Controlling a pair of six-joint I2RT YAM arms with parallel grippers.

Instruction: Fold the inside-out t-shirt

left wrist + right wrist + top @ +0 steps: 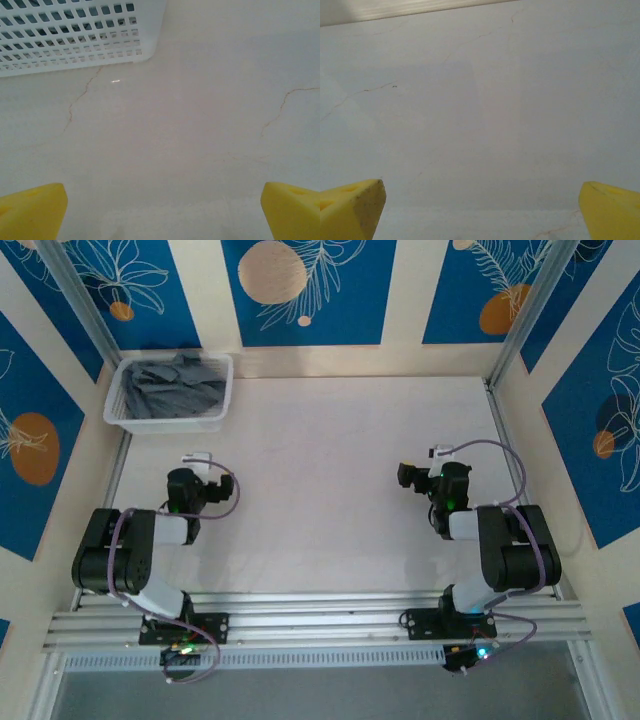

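Observation:
The inside-out t-shirt (172, 388) lies crumpled, dark grey, inside a white mesh basket (168, 423) at the table's far left corner. My left gripper (190, 475) rests low near its base, well short of the basket, and points toward it. In the left wrist view my left gripper (162, 200) is open, its yellow fingertips (35, 207) far apart over bare table, and the basket (75, 30) shows at the upper left. My right gripper (432, 475) is drawn back on the right side. In the right wrist view my right gripper (482, 197) is open with nothing between its yellow fingertips (612, 207).
The pale table (330, 460) with faint hairline cracks stretches between the arms and the back wall. Walls with blue and orange panels close in the back and both sides. An aluminium rail (320, 620) carries the arm bases at the near edge.

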